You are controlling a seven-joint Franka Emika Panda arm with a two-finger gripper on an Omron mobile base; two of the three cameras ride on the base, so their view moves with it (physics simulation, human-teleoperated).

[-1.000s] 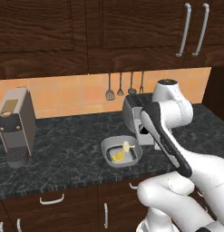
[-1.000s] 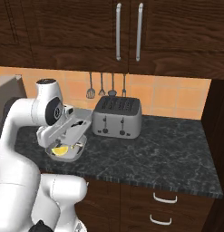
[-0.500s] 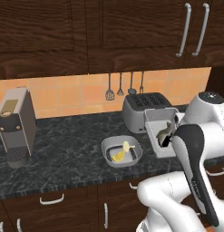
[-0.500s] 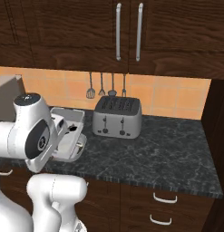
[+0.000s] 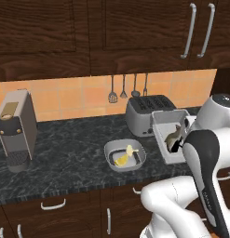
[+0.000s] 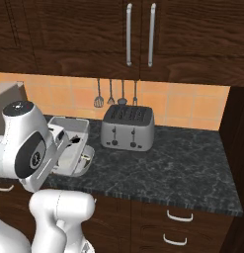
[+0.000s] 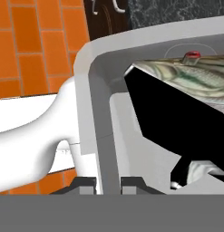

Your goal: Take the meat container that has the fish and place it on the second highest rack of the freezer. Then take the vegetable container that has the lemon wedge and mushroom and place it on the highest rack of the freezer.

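The meat container [image 5: 164, 135], a white rectangular tub with the fish [image 5: 173, 136] in it, hangs tilted above the counter's right part, in front of the toaster. My gripper [image 5: 182, 141] is shut on its right wall. In the hand view that wall [image 7: 99, 113] runs down between my fingertips, with the fish [image 7: 195, 79] just to its right. From the right base view the tub [image 6: 70, 129] is partly hidden behind my arm. The vegetable container [image 5: 125, 156], a grey bowl with a yellow lemon wedge [image 5: 121, 160], rests on the counter to the left. The freezer is out of view.
A silver toaster [image 5: 145, 113] stands at the back against the orange tiles, with utensils [image 5: 122, 88] hanging above it. A coffee machine [image 5: 16, 128] is at the far left of the dark counter [image 5: 65, 158]. Wall cabinets hang overhead. A dark panel [image 6: 237, 143] closes the right end.
My arm has swung to the right and lifted the meat container off the counter, away from the vegetable container. The tub now hangs tilted in front of the toaster.
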